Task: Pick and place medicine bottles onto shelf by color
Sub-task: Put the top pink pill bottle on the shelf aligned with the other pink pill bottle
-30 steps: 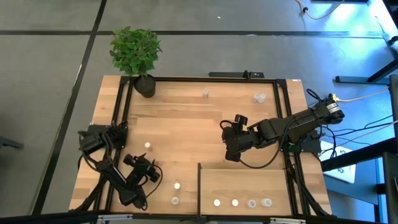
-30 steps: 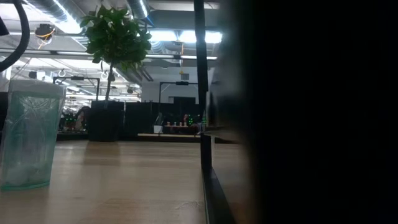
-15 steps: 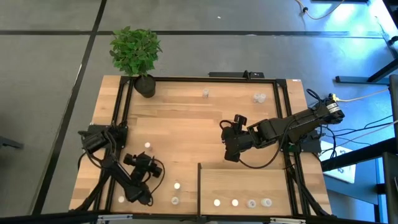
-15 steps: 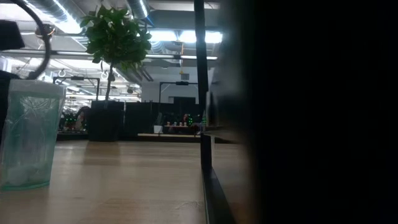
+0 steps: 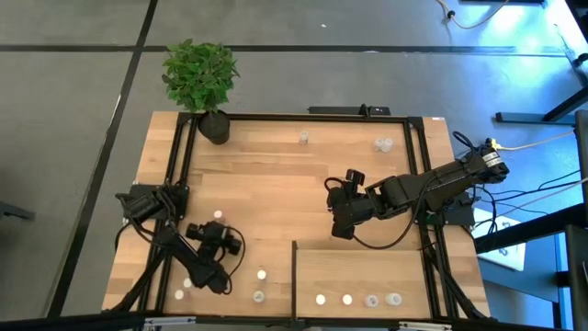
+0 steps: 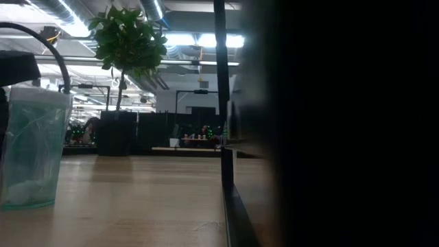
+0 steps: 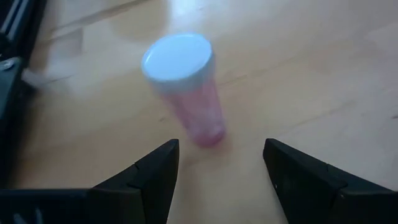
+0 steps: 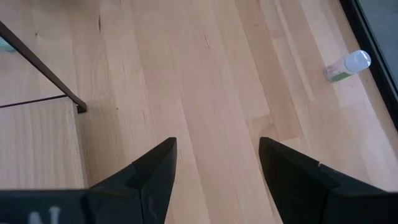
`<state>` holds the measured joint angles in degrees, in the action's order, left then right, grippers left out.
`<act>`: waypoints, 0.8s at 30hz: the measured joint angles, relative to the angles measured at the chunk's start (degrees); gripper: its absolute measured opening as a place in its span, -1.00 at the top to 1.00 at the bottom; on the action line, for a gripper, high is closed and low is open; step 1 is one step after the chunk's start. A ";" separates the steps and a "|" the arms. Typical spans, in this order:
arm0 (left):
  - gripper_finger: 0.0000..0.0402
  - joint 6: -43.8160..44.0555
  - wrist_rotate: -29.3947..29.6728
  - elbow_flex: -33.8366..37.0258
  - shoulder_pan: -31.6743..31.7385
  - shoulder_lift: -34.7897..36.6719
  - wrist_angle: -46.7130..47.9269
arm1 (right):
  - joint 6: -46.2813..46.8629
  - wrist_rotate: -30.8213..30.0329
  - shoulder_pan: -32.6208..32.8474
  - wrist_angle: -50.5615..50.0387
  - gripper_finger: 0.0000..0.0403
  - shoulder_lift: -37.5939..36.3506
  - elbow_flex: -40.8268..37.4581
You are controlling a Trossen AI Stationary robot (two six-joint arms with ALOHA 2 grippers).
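While the right gripper (image 5: 338,230) waits spread and empty beside the shelf (image 5: 360,267), the nearer left gripper (image 7: 219,167), fingers parted and holding nothing, faces a pink white-capped medicine bottle (image 7: 186,84) standing upright on the tabletop (image 5: 266,184) just ahead, in line with its gap.

A translucent bottle (image 6: 31,147) stands upright on the wooden tabletop (image 6: 137,199) near its left edge. A black post (image 6: 221,82) rises mid-table. A leafy plant (image 6: 129,38) stands behind.
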<state>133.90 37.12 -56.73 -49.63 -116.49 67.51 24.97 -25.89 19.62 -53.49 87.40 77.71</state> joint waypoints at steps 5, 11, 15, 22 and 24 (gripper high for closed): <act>-0.16 0.13 0.27 0.05 -0.04 -0.07 1.45 | 0.02 -0.01 -0.02 -0.01 -0.14 0.02 0.00; -0.16 0.11 2.07 2.12 0.30 -0.15 1.08 | 0.02 -0.02 0.00 0.00 -0.14 0.02 0.00; -0.16 0.40 2.53 3.57 1.02 -0.15 1.13 | -0.14 -0.15 0.00 -0.01 -0.14 0.02 0.00; -0.15 0.38 5.15 3.98 1.04 -0.24 1.13 | 0.04 -0.59 -0.31 0.04 -0.14 0.02 0.00; -0.14 0.23 5.29 4.10 1.05 -0.24 1.16 | 0.27 -0.59 -0.63 0.07 -0.14 0.02 -0.02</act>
<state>134.13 42.41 -52.63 -48.58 -116.73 68.68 25.24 -26.49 18.98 -53.43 87.42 77.70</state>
